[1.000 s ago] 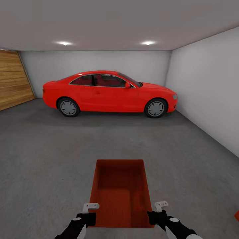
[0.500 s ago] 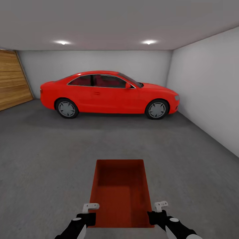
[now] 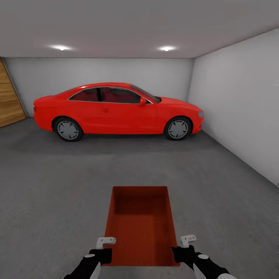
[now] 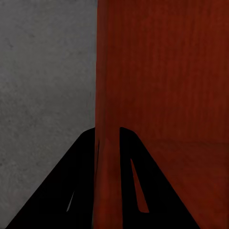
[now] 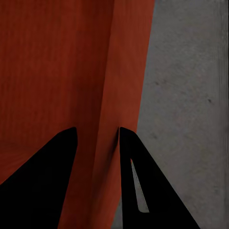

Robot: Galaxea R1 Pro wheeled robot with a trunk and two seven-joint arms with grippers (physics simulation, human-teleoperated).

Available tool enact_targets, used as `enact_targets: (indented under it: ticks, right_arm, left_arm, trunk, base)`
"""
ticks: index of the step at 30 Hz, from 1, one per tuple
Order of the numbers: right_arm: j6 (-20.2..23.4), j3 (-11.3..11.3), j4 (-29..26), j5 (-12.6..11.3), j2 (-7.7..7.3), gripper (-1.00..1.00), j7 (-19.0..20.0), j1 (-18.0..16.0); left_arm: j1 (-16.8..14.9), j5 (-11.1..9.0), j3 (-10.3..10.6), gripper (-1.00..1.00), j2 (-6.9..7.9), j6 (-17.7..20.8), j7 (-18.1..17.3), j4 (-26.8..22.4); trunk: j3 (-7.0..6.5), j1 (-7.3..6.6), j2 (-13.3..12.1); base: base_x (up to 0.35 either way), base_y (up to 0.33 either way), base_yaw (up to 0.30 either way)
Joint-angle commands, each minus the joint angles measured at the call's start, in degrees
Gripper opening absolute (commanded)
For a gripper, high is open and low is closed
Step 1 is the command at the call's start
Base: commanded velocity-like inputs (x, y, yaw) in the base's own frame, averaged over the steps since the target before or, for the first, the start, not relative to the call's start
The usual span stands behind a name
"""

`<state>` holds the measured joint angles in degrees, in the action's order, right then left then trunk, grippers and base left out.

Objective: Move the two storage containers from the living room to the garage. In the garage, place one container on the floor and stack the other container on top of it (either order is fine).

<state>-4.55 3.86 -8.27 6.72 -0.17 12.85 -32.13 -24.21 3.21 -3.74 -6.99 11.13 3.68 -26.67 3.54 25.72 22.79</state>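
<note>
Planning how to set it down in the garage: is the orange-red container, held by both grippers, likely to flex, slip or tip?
The storage container looks rigid: its straight walls show no bowing where the left gripper and right gripper pinch opposite side walls. It is empty, so probably light. The fine ribbing may help grip, though thin-wall pinches could let it pivot.

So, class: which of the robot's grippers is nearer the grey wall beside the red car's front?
Right. The right gripper clamps the orange-red ribbed bin's wall-side edge; the left gripper clamps its far edge from the grey wall.
</note>
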Motion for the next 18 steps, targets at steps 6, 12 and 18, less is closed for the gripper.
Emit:
enact_targets:
  ticks: [6, 12, 18]
  right_arm:
    - [-0.26, 0.18, 0.18, 0.57, -1.15, -1.00, 3.22, -0.04]
    - [-0.23, 0.18, 0.18, 0.57, -1.15, -1.00, 3.23, -0.04]
    - [-0.19, 0.18, 0.18, 0.57, -1.15, -1.00, 3.23, -0.04]
  left_arm:
    - [-0.05, -0.22, -2.42, -1.00, 2.50, 0.38, -0.08, -0.66]
    - [-0.05, -0.22, -2.42, -1.00, 2.50, 0.38, -0.08, -0.66]
    - [-0.05, -0.22, -2.42, -1.00, 2.50, 0.24, -0.08, -0.66]
  trunk:
    - [0.13, 0.07, 0.13]
    - [0.13, 0.07, 0.13]
    - [0.13, 0.07, 0.13]
  base:
    - [0.327, 0.000, -0.275]
    - [0.327, 0.000, -0.277]
    - [0.261, 0.000, -0.277]
